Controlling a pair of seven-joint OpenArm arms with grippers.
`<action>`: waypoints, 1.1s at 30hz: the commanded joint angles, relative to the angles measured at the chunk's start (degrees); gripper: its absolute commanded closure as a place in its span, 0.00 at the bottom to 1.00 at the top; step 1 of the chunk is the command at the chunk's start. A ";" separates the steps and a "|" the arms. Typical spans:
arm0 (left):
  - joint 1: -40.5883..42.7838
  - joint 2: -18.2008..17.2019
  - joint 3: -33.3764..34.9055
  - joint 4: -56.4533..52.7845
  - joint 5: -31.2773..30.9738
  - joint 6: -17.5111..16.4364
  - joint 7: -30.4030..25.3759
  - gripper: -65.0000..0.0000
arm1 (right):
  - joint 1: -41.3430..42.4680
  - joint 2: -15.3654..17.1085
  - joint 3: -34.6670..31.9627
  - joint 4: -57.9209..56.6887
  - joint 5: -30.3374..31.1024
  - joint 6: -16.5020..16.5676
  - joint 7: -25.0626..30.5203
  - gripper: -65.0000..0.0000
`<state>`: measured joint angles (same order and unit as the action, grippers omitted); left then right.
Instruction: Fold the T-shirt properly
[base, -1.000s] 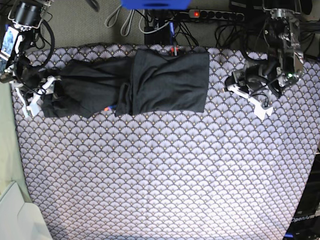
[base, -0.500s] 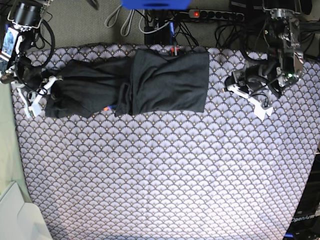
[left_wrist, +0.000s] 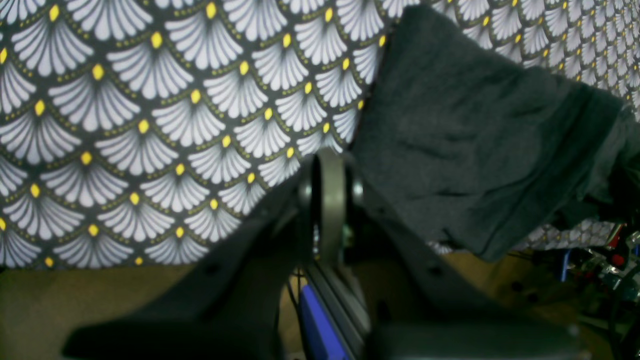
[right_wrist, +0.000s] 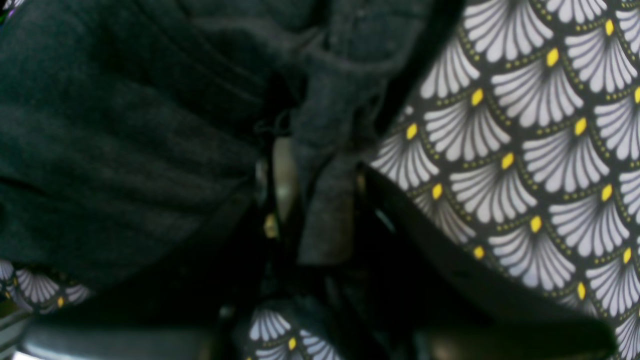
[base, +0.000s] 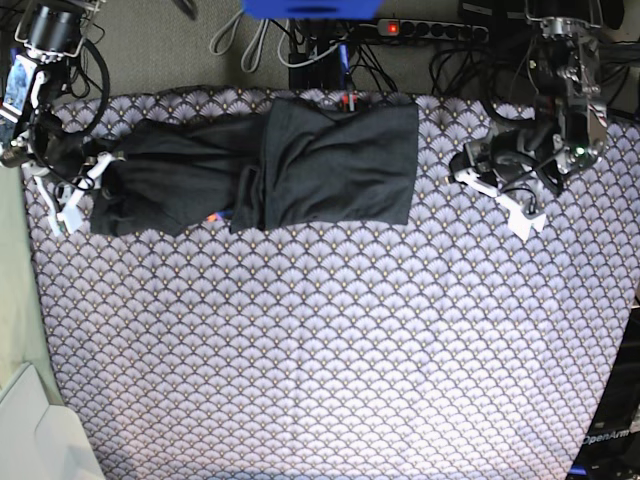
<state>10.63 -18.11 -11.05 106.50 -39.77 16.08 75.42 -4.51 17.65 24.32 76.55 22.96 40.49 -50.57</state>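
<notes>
- Right now the T-shirt (base: 270, 170) lies stretched across the upper part of the base view, on the scallop-patterned cloth (base: 330, 350) that covers the table.
- Its right-hand portion is folded over into a neat dark block near the top centre, while the left-hand portion trails out in a looser, wrinkled band toward the upper left of the frame.
- A tiny fleck of bright colour peeks out at the lower edge where the folded block meets the wrinkled band.
- At the far left end of the garment the right gripper (base: 85, 185) has its jaws clenched on the fabric; in the right wrist view a bunched strip of the T-shirt (right_wrist: 125, 125) is pinched between the right gripper (right_wrist: 320, 200) fingers, with the patterned cloth (right_wrist: 525, 165) showing beside it.
- The left gripper (base: 505, 195) sits at the upper right of the base view, well apart from the shirt's right edge, resting over bare patterned cloth.
- In the left wrist view the left gripper (left_wrist: 327, 200) has its jaws pressed together with nothing between them; the folded edge of the T-shirt (left_wrist: 480, 135) fills the upper right of that frame and the scallop cloth (left_wrist: 150, 125) the upper left.
- Behind the table, along the top edge of the base view, runs a power strip (base: 430, 28) with tangled cables (base: 330, 55).
- A pale box (base: 35, 435) shows at the lower left corner.
</notes>
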 joint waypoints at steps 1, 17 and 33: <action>-0.48 -0.57 -0.25 1.15 -2.12 1.20 -0.03 1.00 | -1.16 -0.02 -0.71 -1.08 -5.16 -0.49 -6.18 0.84; -0.48 -0.57 -0.25 1.24 -2.12 1.20 -0.03 1.00 | -6.78 -1.08 -0.71 21.60 -5.16 -0.49 -6.36 0.84; 5.50 -1.19 -16.78 4.14 -2.12 1.20 0.14 1.00 | -7.66 -4.33 -10.82 37.95 -5.16 -1.33 -9.35 0.84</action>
<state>16.56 -18.46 -27.73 109.82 -40.16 16.10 75.50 -12.43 12.84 13.13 113.58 17.85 39.55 -60.40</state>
